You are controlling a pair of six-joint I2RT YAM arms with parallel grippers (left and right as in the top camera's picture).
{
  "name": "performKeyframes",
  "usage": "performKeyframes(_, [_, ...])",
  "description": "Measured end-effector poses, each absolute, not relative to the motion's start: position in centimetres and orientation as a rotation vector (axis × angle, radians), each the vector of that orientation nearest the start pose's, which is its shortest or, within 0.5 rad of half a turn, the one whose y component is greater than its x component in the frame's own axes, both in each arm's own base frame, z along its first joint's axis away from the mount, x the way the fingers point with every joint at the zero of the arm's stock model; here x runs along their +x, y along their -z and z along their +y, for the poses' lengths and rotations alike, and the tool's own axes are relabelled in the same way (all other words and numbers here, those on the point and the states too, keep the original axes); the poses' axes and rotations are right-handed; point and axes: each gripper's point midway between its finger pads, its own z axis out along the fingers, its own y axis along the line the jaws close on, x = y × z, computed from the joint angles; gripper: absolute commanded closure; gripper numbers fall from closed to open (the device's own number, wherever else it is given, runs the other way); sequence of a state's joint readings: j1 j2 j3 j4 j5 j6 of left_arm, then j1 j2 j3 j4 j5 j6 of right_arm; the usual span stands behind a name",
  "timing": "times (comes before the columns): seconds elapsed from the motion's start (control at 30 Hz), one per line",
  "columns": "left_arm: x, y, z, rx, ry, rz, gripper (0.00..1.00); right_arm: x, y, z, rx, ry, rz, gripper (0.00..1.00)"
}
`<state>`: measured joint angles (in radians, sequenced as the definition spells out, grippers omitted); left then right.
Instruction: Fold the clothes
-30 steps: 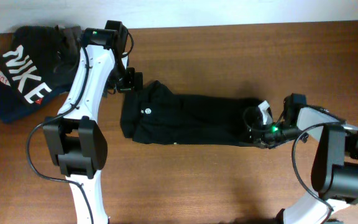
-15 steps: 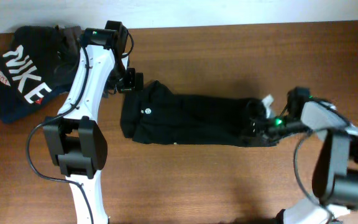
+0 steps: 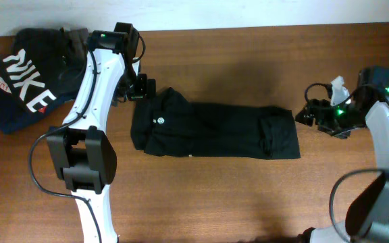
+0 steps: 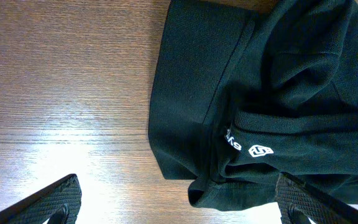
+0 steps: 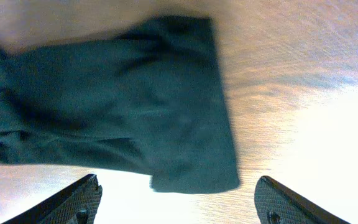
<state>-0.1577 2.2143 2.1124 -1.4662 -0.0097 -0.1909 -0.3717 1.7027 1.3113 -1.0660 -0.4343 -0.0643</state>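
The clothes, a black T-shirt point(image 3: 215, 131), lie folded into a long strip across the middle of the table, with a small white round mark point(image 3: 159, 120) near the left end. My left gripper point(image 3: 142, 91) hovers open over that collar end. In the left wrist view the collar edge of the T-shirt point(image 4: 260, 93) reaches down between the wide-apart fingers point(image 4: 58, 199), close to the right one, and my left gripper point(image 4: 182, 208) holds nothing. My right gripper point(image 3: 307, 113) stands open just right of the shirt's right end. In the right wrist view my right gripper point(image 5: 179, 202) is empty, and the T-shirt point(image 5: 117, 106) lies flat beyond its fingertips.
A dark garment with white NIKE lettering point(image 3: 26, 81) is bunched at the back left corner, behind the left arm. Bare wooden table point(image 3: 215, 202) runs along the front and to the right of the shirt.
My right gripper has opened, let go of the shirt's right end and drawn back to the right. That end now lies flat. The left arm has not moved.
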Motion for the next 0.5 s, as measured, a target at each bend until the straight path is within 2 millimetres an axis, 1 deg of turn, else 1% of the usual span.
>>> performKeyframes(0.03, [42.4,-11.4,-6.6,-0.052,-0.014,3.137,0.01,33.3,-10.2,-5.6,0.424,-0.589,2.869,0.16])
performKeyframes(0.07, [42.4,-11.4,-6.6,-0.052,-0.014,3.137,0.01,33.2,-8.6,-5.8,0.438,-0.609,2.909,0.16])
performKeyframes(0.13, [42.4,-11.4,-6.6,-0.052,-0.014,3.137,0.01,32.9,-6.0,-5.4,0.428,-0.674,2.973,0.17])
performKeyframes(0.3, [42.4,-11.4,-6.6,-0.052,-0.014,3.137,0.01,32.3,-2.3,-4.1,0.352,-0.843,3.035,0.17])
performKeyframes(0.33, [42.4,-11.4,-6.6,-0.052,-0.014,3.137,0.01,32.3,-1.8,-3.9,0.331,-0.873,3.035,0.17])
performKeyframes(0.37, [42.4,-11.4,-6.6,-0.052,-0.014,3.137,0.01,32.4,-1.7,-3.5,0.308,-0.920,3.023,0.17])
performKeyframes(0.5, [42.4,-11.4,-6.6,-0.052,-0.014,3.137,0.01,32.7,-1.8,-2.7,0.237,-1.006,2.976,0.16])
